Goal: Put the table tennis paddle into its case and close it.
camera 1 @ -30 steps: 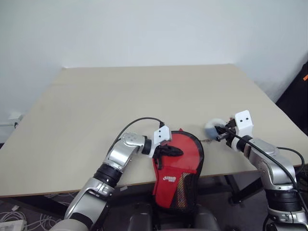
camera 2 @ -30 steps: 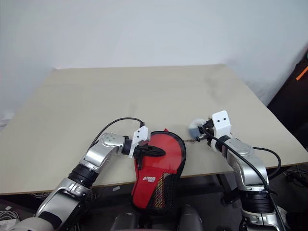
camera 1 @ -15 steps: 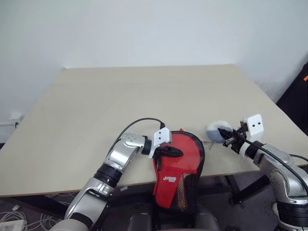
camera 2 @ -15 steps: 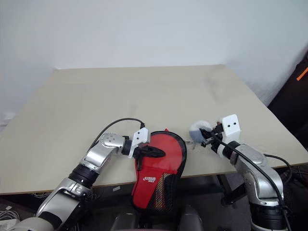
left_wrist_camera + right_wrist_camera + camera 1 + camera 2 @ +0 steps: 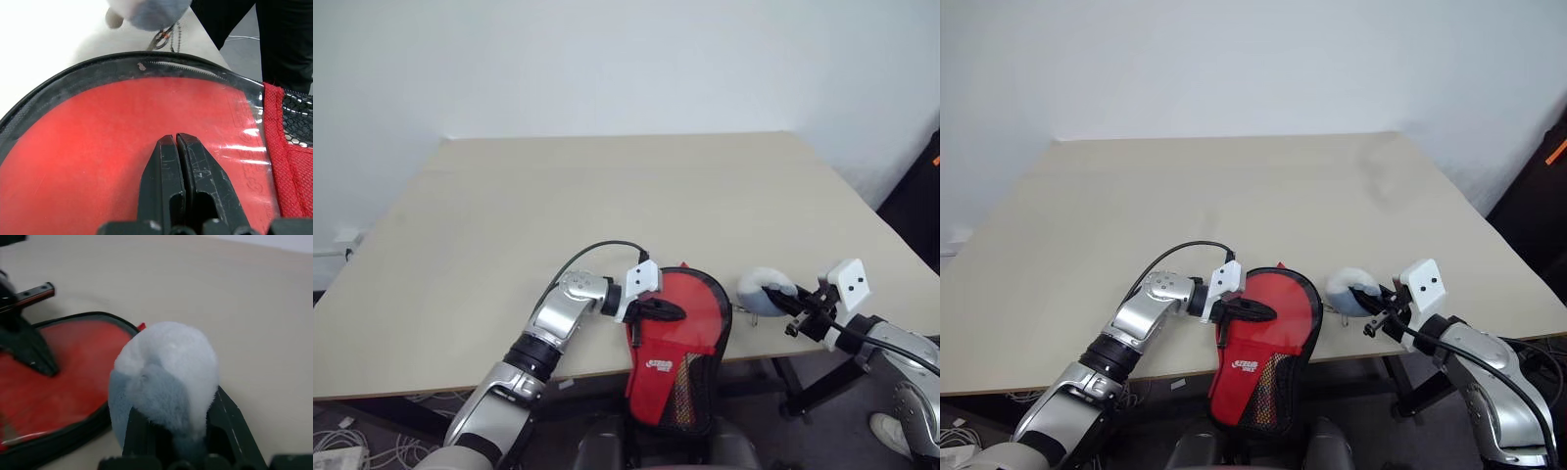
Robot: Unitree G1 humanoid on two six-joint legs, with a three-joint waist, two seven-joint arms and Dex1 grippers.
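Case [image 5: 677, 338] at near table [image 5: 607, 206] edge, narrow end hanging over; red paddle face visible through clear panel. Left tool [image 5: 668, 310] fingers together, pressing on case top. Right tool [image 5: 781, 298] clamped on plush charm [image 5: 760, 290], just right of case. Judgement: zip-closing step. Hold case flat, pull charm along zip line, low and steady; avoid jerking chain.

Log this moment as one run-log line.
left gripper: shut, pressing on case | right gripper: shut on plush-ball charm, beside case | case: overhangs table edge
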